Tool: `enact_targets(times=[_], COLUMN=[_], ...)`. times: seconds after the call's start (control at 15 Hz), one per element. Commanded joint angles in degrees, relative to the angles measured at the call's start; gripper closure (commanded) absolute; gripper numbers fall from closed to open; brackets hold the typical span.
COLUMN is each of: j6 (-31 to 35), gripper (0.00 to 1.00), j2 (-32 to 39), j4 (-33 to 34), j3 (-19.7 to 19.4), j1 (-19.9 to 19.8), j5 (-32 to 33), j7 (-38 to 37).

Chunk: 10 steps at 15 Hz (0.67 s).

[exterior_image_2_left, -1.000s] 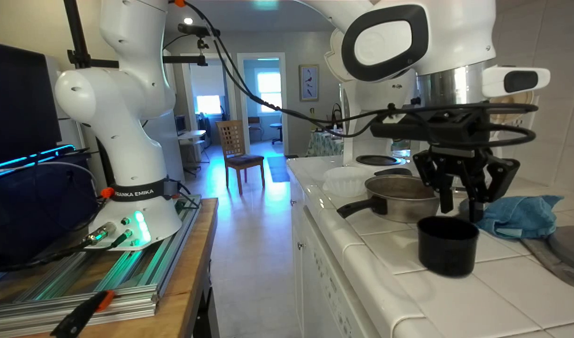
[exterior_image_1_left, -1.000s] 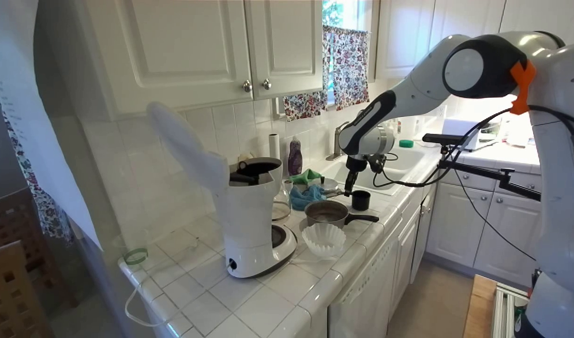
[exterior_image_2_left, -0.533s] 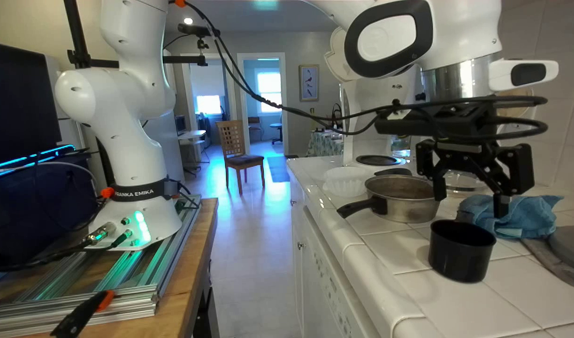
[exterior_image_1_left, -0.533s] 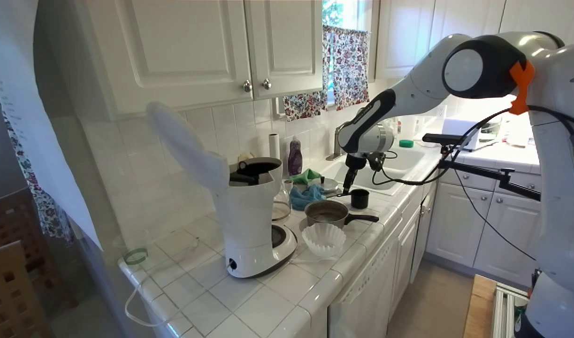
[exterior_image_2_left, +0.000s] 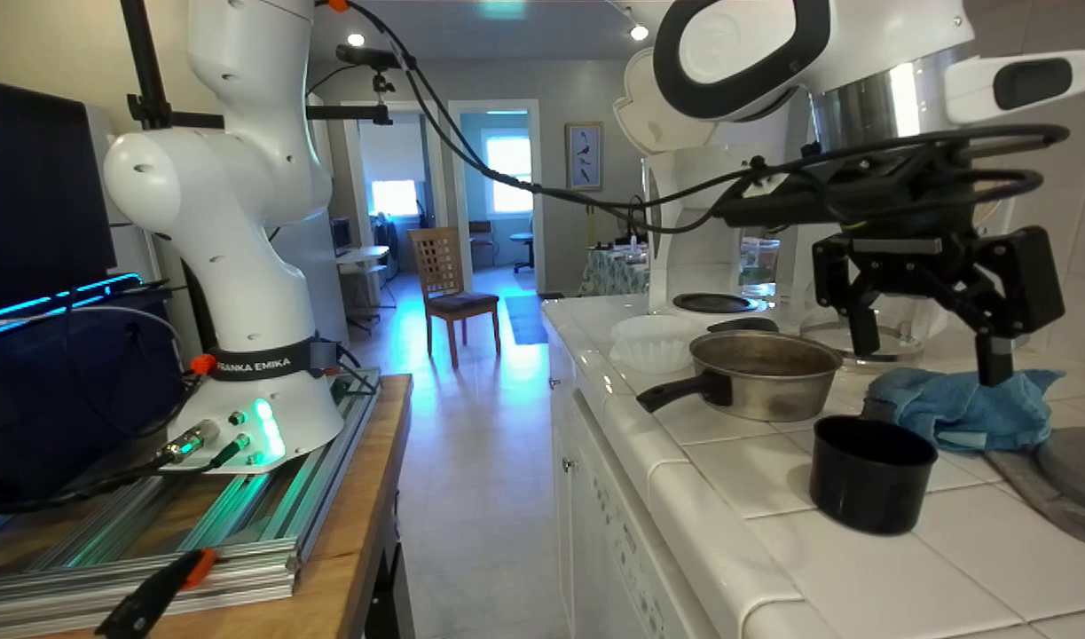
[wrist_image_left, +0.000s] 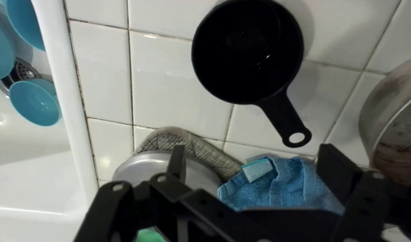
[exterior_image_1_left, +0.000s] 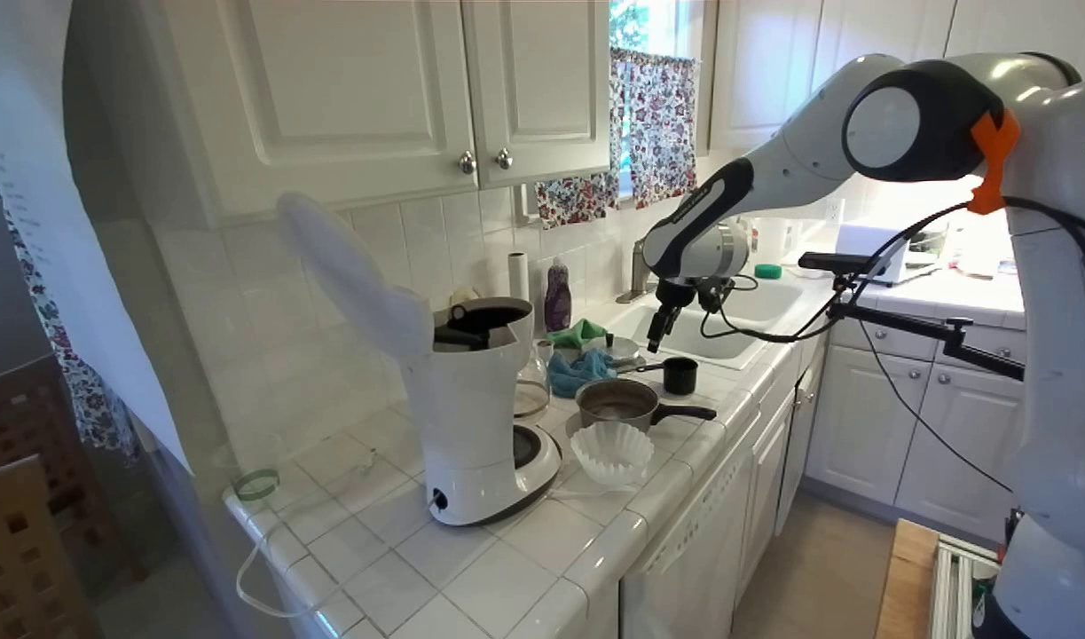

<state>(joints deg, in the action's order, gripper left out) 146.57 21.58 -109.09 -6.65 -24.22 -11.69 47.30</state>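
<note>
My gripper stands wide open with nothing between its fingers. In an exterior view it hangs above the counter, apart from everything below. Nearest beneath it is a black measuring cup, upright on the white tiles. In the wrist view the handle of this cup points down toward the space between the fingertips. A crumpled blue cloth with a white label lies under the jaws, partly hidden by them. Beside the cloth, a metal lid rests on a grey pad, under the left finger.
A metal saucepan stands close to the cup, its handle toward the counter edge. Nearby are a white fluted filter, a white coffee maker and a glass carafe. Teal cups lie in the sink.
The jaws have spread from around the cup's handle and let it go. The cup shifted slightly, then stayed still. My gripper has risen and tilted away from it.
</note>
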Motion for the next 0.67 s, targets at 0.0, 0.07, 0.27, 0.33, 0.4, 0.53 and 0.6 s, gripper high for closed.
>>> enact_targets(times=[0.0, 0.07, 0.27, 0.33, 0.4, 0.53, 0.6], j6=[0.2, 0.5, 0.7, 0.7, 0.7, 2.4, 3.3], gripper=[0.00, 0.00, 0.00, 0.00, 0.00, 0.00, 0.00], j2=[0.0, -0.1, 0.0, 0.0, 0.0, 0.1, 0.8], j4=[0.3, 0.5, 0.6, 0.6, 0.6, 0.9, 1.9], j3=[0.2, 0.3, 0.3, 0.3, 0.3, 1.7, 1.6], j1=[-0.2, -0.2, 0.0, 0.0, 0.0, -1.3, -1.3], j5=[0.4, 0.4, 0.4, 0.4, 0.4, -1.3, -0.3], j7=[-0.8, -1.1, -1.4, -1.4, -1.4, 2.4, 3.4])
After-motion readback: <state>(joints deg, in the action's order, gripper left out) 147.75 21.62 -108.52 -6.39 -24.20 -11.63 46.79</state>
